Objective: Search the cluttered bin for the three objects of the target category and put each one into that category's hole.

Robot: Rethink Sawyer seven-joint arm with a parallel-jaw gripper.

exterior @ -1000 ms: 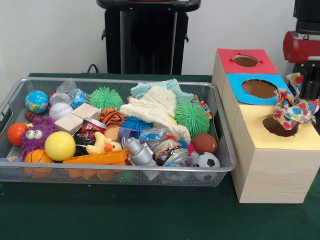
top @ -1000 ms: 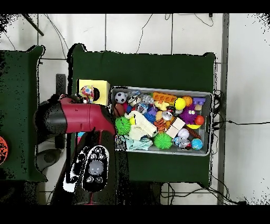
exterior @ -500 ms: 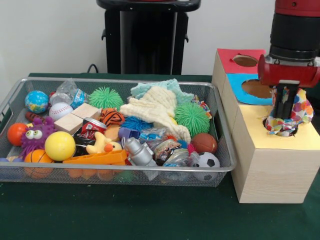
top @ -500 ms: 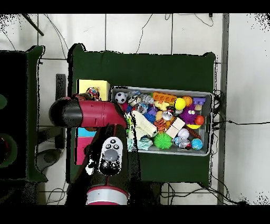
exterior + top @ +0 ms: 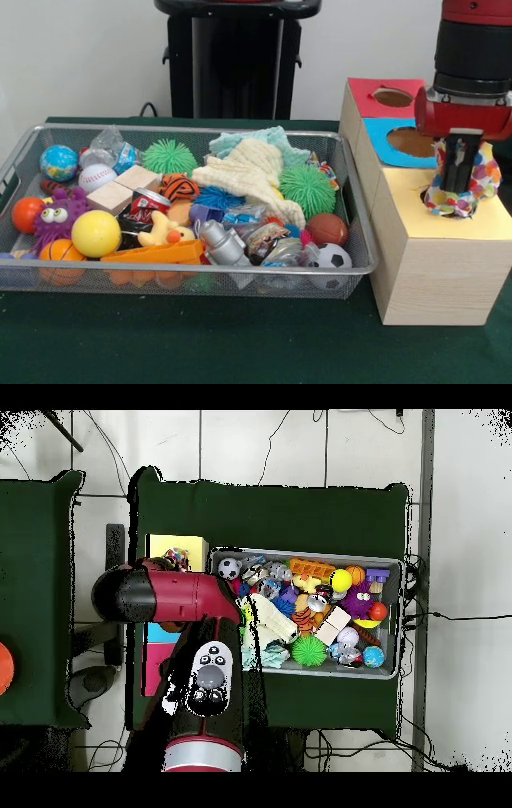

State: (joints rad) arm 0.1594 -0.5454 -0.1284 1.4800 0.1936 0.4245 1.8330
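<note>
My gripper (image 5: 456, 181) hangs over the hole in the yellow-topped box (image 5: 416, 218) at the right, shut on a polka-dot cloth (image 5: 482, 178). The cloth bunches around the fingers and sags into the hole, covering most of it. In the overhead view the cloth (image 5: 178, 562) peeks out beside the red arm (image 5: 175, 596), at the edge of the yellow box (image 5: 165, 544). The wire bin (image 5: 192, 277) at the left is piled with toys, with a cream knitted cloth (image 5: 250, 172) and a pale blue cloth (image 5: 240, 142) on top.
Behind the yellow box stand a blue-topped box (image 5: 382, 132) and a red-topped box (image 5: 364, 94), each with an oval hole. The bin holds balls, green spiky balls (image 5: 308, 188), a rubber duck (image 5: 160, 230), wooden blocks and an orange tray. Green cloth covers the table (image 5: 240, 344).
The arm has shifted a little and dipped, holding the polka-dot cloth over the yellow hole. The cloth is still bunched around the gripper.
</note>
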